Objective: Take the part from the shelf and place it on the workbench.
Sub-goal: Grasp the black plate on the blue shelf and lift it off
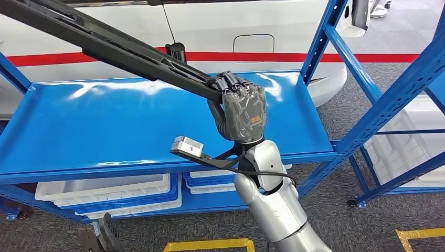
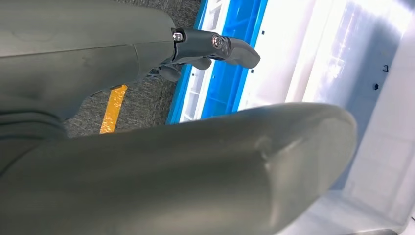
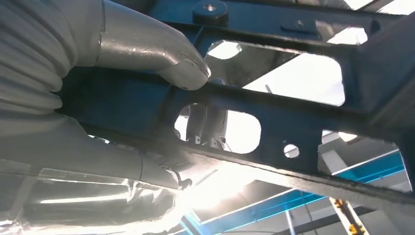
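Right hand sits center frame in the head view, fingers wrapped around one end of the long black part. The part runs diagonally to the upper left, lifted above the blue shelf (white bins underneath). Left hand hangs low with its fingers spread, holding nothing.
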